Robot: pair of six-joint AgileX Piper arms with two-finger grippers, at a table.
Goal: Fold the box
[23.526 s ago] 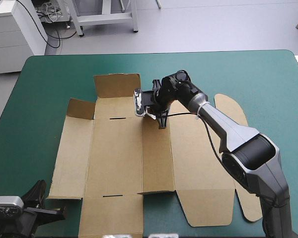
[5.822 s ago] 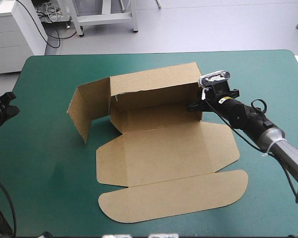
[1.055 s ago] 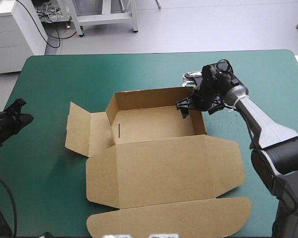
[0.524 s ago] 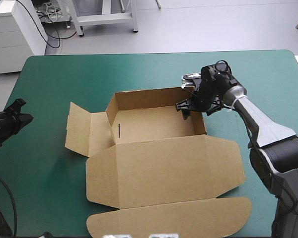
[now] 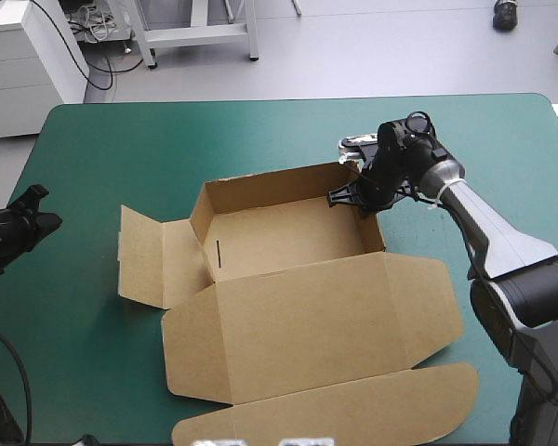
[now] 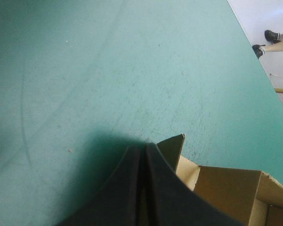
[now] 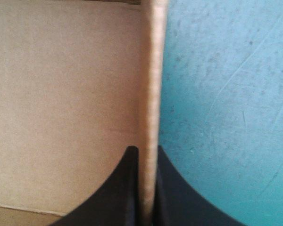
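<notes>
Item: box (image 5: 288, 232), brown board, middle of the desk (image 5: 112, 139). Tray walls raised; left flap (image 5: 141, 255) lying out; lid (image 5: 307, 321) flat toward the near edge.
My right tool (image 7: 145, 151): pinching the right wall (image 7: 151, 70) at its far corner, board edge in its grip.
My left tool (image 6: 142, 149): pressed together, empty, at the desk's left edge, apart from the box.
Handling, by my estimate: light, stiff across panels, bending at creases, easily crushed.
Best hold: wall edges near corners.
</notes>
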